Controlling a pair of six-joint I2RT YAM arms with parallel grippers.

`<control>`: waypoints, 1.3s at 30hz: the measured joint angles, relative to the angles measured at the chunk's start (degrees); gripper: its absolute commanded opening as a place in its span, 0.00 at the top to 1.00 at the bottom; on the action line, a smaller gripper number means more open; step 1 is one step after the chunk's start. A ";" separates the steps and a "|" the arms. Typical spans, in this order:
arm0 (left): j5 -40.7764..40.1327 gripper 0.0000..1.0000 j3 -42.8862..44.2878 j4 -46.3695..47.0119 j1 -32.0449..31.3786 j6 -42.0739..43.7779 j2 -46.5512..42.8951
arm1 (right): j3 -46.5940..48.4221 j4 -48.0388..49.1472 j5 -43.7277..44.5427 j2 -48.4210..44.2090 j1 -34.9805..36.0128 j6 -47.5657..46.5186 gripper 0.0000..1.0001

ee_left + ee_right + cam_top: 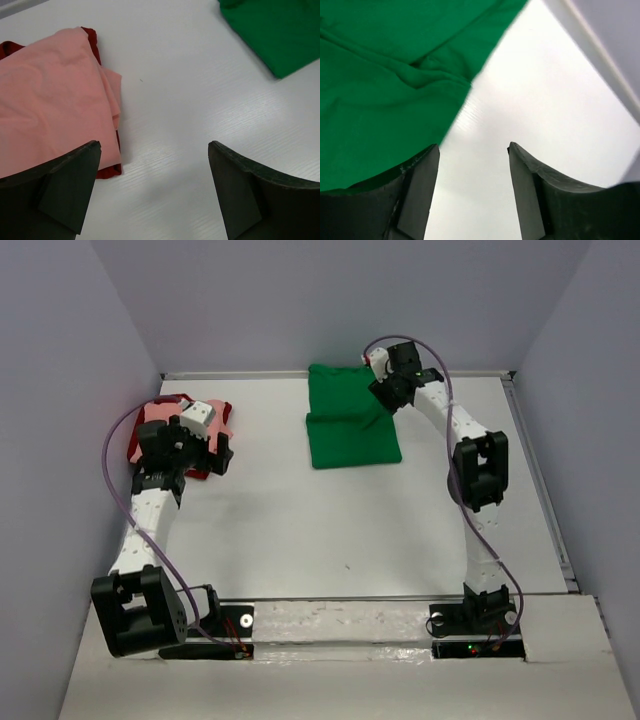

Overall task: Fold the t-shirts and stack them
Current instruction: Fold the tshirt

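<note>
A folded bright green t-shirt (350, 420) lies at the back middle of the table, also showing as green cloth (385, 80) in the right wrist view and as a corner (275, 30) in the left wrist view. My right gripper (392, 398) hovers at the shirt's right back edge, open, with only bare table between its fingers (422, 185). A salmon pink t-shirt (50, 100) lies folded on a dark red one (107, 170) at the left. My left gripper (205, 445) hangs over that pile's near right edge, open wide and empty.
The white table (300, 530) is walled on three sides, with a raised rail along its right edge (545, 490). The back wall stands close to my right gripper. Cables loop from both arms.
</note>
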 measured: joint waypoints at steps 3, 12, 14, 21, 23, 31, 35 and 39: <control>3.26 0.01 0.31 0.17 -0.39 -2.36 -0.22 | -4.50 0.59 1.42 -8.09 -0.09 0.42 0.35; 13.84 0.06 1.51 3.10 -6.56 -11.58 12.52 | -24.30 1.57 2.58 -23.85 -1.55 7.06 0.37; 14.12 0.07 1.64 3.30 -8.50 -13.09 16.15 | -27.98 0.87 2.03 -23.98 -1.95 9.14 0.38; 15.54 0.28 6.49 4.70 -17.44 -18.88 29.11 | -33.68 -5.35 -3.63 -23.98 -2.58 16.35 0.40; 16.13 0.35 9.86 5.03 -18.38 -21.03 33.33 | -33.68 -5.60 -5.42 -23.98 -2.56 17.49 0.41; 14.71 0.42 14.16 6.99 -20.63 -25.42 41.68 | -32.68 -7.17 -7.39 -22.95 -2.56 19.02 0.42; 15.10 0.43 16.39 8.09 -21.84 -28.20 44.92 | -30.95 -7.54 -7.13 -20.81 -2.64 19.12 0.44; 14.36 0.45 18.03 9.64 -23.58 -29.86 46.21 | -30.32 -7.63 -6.82 -18.97 -2.67 19.10 0.46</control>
